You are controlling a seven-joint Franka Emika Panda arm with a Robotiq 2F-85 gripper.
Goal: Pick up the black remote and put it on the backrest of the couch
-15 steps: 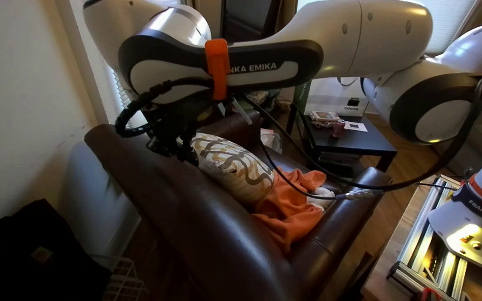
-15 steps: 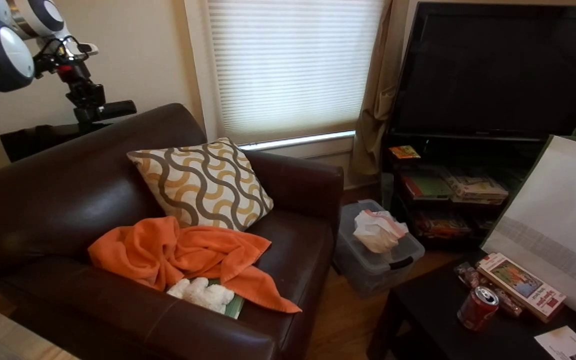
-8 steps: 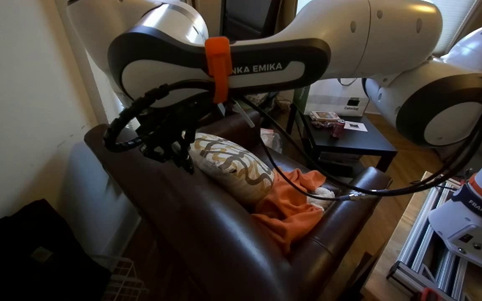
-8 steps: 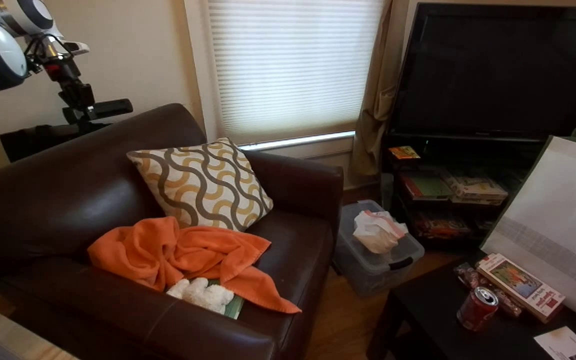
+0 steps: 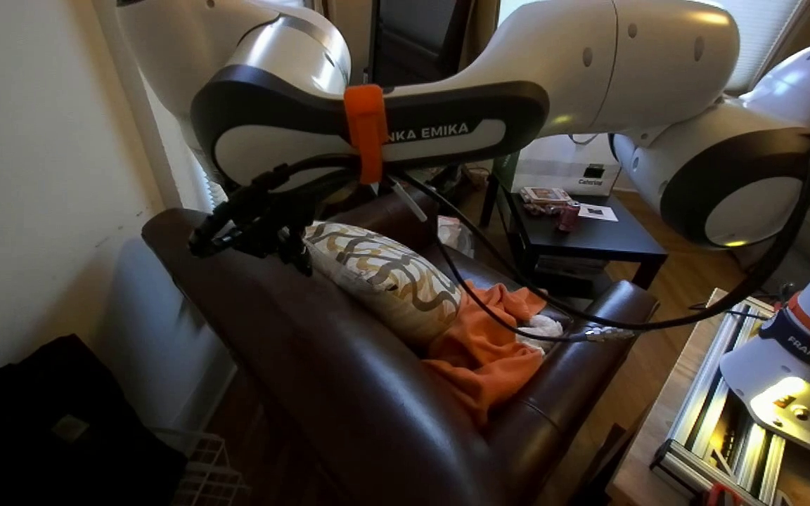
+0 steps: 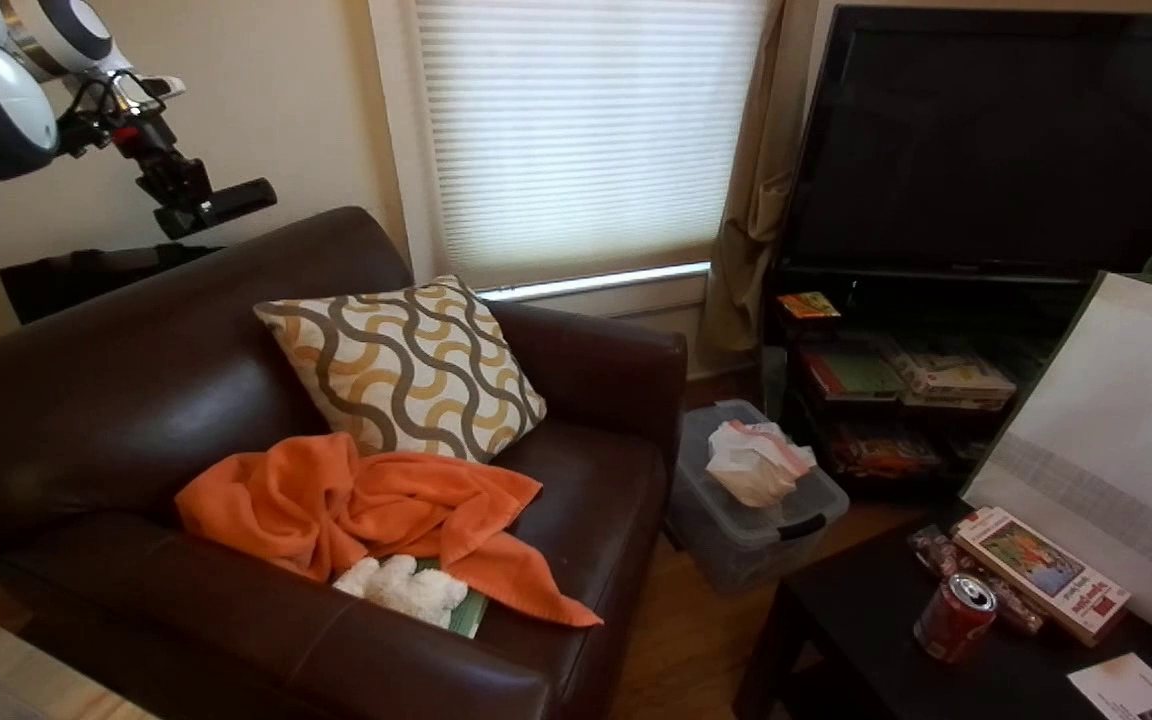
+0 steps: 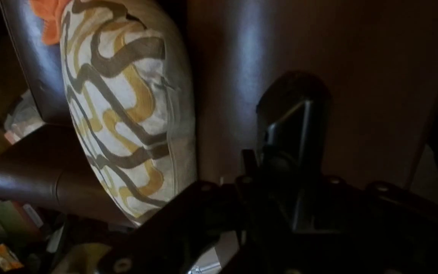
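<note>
In an exterior view, the slim black oblong remote (image 6: 241, 202) hangs over the rounded top edge of the glossy dark brown leather backrest (image 6: 166, 330), apart from it and near that edge's corner by the white-blinded window (image 6: 586, 150); its free end tips upward. The black jointed claw (image 6: 184, 214) is narrow, closed on the remote's other end. On the brown couch seat (image 6: 606, 480), the square white fabric cushion (image 6: 406, 370) with grey and gold waves leans on the backrest at the window-side corner. The crumpled orange cloth (image 6: 336, 500) spreads from the backrest toward the seat's front edge, and the fluffy white bundle (image 6: 406, 590) lies just beside the thick padded armrest (image 6: 366, 650). On the low black tabletop (image 6: 856, 640), the red metal can (image 6: 954, 620) stands upright, inward of the couch-side edge, near the flat illustrated box (image 6: 1046, 575).

In an exterior view, the white and black robot arm (image 5: 447, 119), wrapped by the orange strap (image 5: 365, 133), extends above the couch; the claw is a dark shape over the backrest, and the remote cannot be told apart from it.

In the wrist view, dim, the claw enters from the bottom edge, jaws together on the remote, which points along the backrest's leather; the cushion sits to one side, apart.
</note>
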